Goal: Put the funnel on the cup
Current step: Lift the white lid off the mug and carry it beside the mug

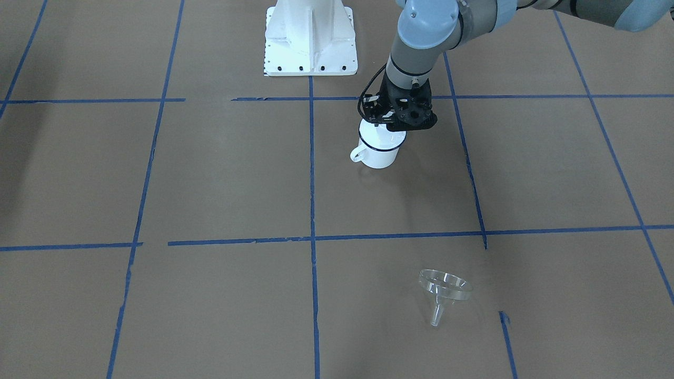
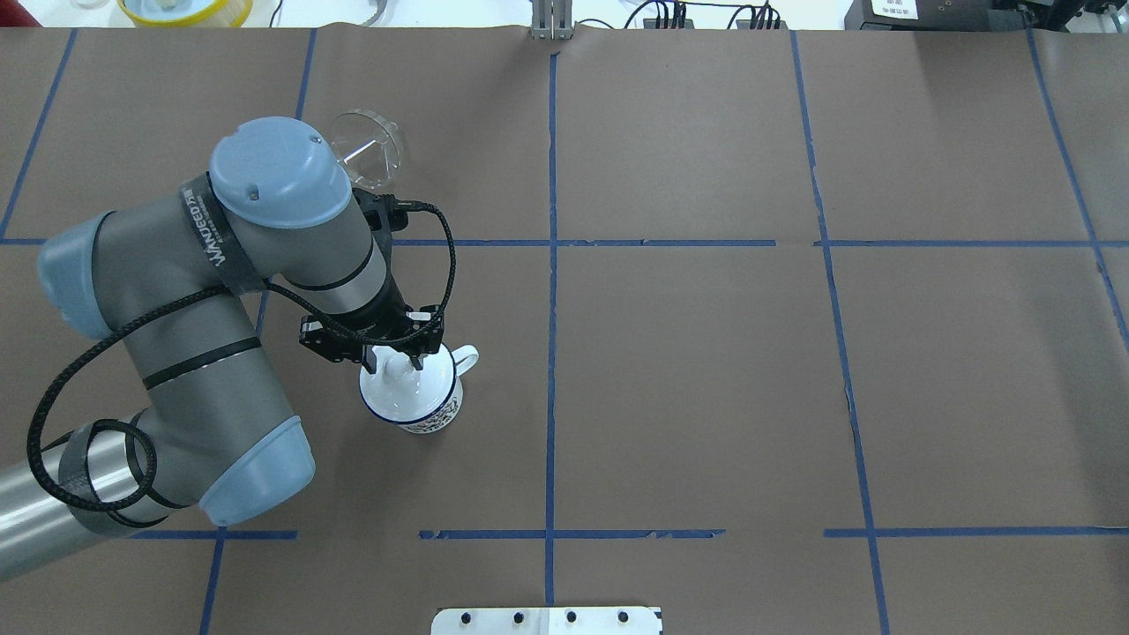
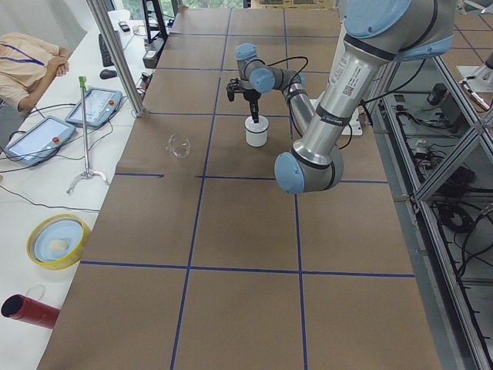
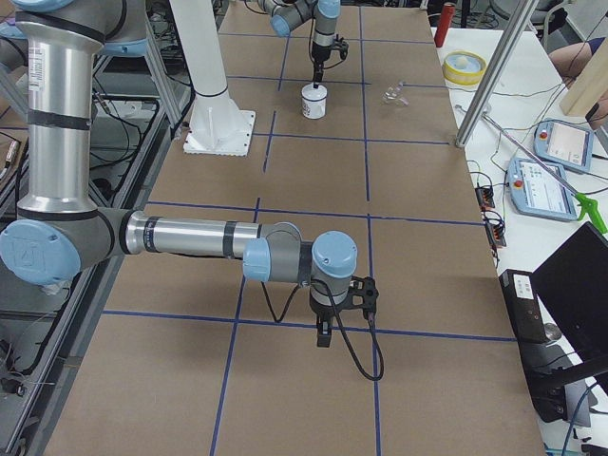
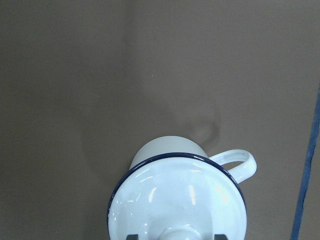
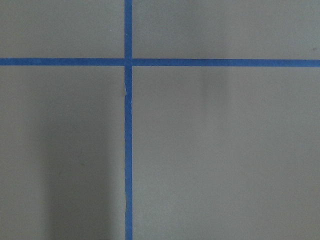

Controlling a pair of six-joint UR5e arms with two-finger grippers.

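Note:
The white enamel cup [image 2: 428, 416] with a dark blue rim stands upright left of the table's middle, handle [image 5: 239, 162] towards the centre line. A round white knobbed lid [image 5: 175, 192] covers it. My left gripper [image 2: 392, 360] hangs straight over the lid, its fingers on either side of the knob with gaps showing, so it looks open. The clear funnel [image 1: 445, 289] lies on its side, far from the cup, near the table's far edge [image 2: 366, 159]. My right gripper [image 4: 323, 337] hangs low over bare table at the far right; I cannot tell if it is open or shut.
The white robot base [image 1: 310, 39] stands at the table's near edge. A yellow bowl [image 3: 58, 240] and a red cylinder [image 3: 31, 311] lie beyond the table's far side. Blue tape lines divide the brown table top [image 2: 688, 379].

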